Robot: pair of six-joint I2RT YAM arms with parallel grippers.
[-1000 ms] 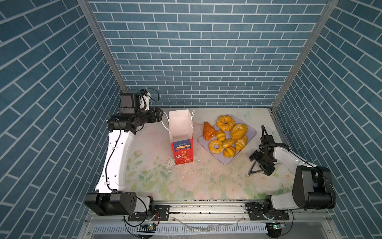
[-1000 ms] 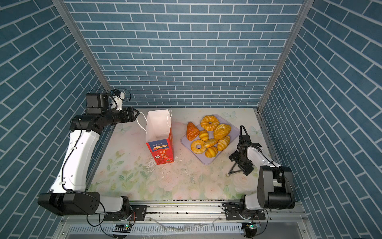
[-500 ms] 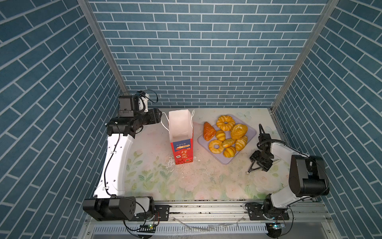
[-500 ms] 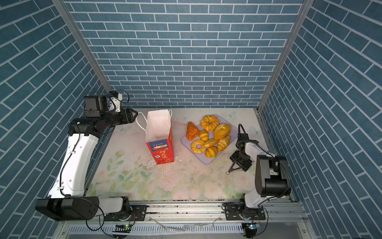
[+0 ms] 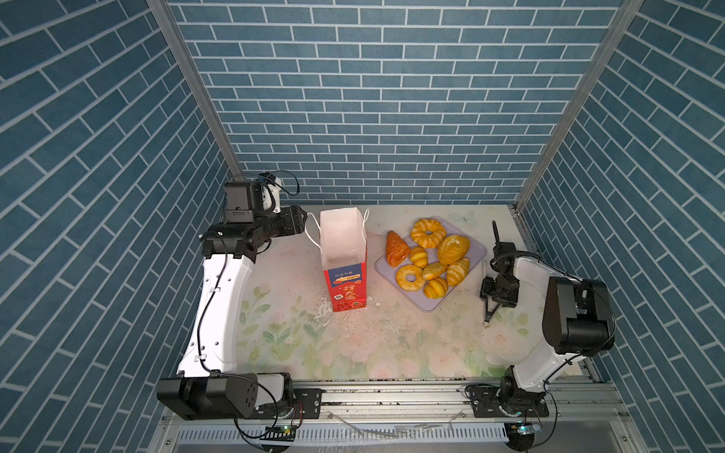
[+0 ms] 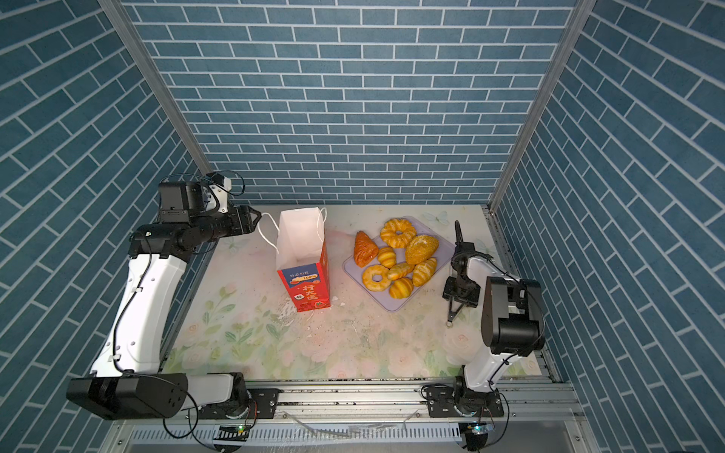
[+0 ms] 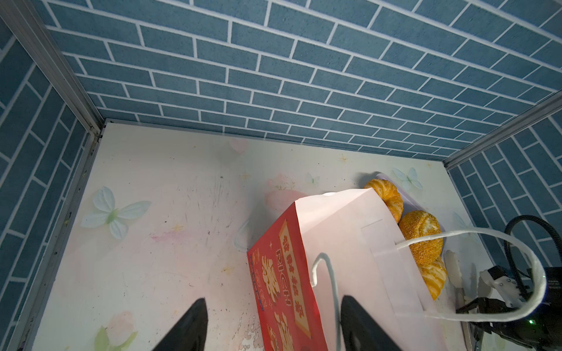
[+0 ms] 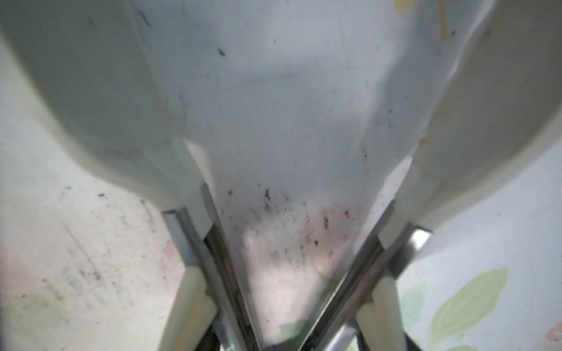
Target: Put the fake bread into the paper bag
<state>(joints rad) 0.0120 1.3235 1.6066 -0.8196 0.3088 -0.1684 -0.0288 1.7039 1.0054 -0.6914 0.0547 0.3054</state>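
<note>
Midway across the desk the paper bag stands upright with its mouth open to receive. The fake bread lies on the lilac tray just to its right. The left end effector hovers with jaws apart by the far-left cord handle, likely to steady the bag. The right end effector sits at tongs, presumably for lifting bread; whether it grips them I cannot tell.

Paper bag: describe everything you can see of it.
The paper bag stands upright and open on the floral table, left of the lilac tray. Glossy red front with a blue label and Chinese characters, white lining, white cord handles. No bread shows inside. The left gripper is beside one handle.
</note>
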